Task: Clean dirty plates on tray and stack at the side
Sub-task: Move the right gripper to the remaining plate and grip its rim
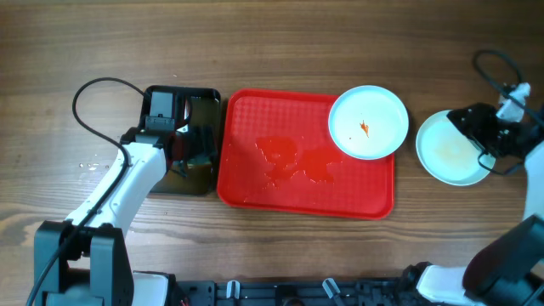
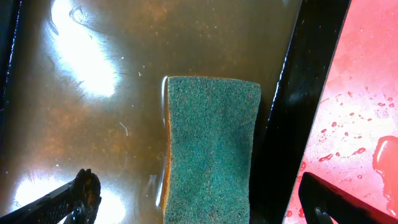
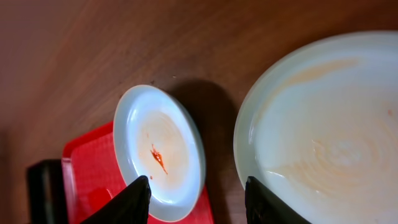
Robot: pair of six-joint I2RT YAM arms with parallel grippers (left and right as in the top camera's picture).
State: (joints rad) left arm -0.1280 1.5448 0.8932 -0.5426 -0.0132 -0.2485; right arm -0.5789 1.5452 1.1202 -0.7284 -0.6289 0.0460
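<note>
The red tray (image 1: 255,183) lies mid-table, wet with reddish smears. A pale plate with an orange-red smear (image 1: 368,121) sits on its far right corner, overhanging the rim; it also shows in the right wrist view (image 3: 163,152). A second plate with a wet film (image 1: 445,150) lies on the wood right of the tray, also in the right wrist view (image 3: 323,124). A third plate is not in view. My right gripper (image 3: 196,196) is open and empty, over the second plate's right side. My left gripper (image 2: 199,199) is open over a green sponge (image 2: 210,146) lying in brownish water.
A small black tray (image 1: 178,100) of brownish water stands left of the red tray; its black wall (image 2: 295,112) separates sponge and red tray. Cables run at the far left and far right of the table.
</note>
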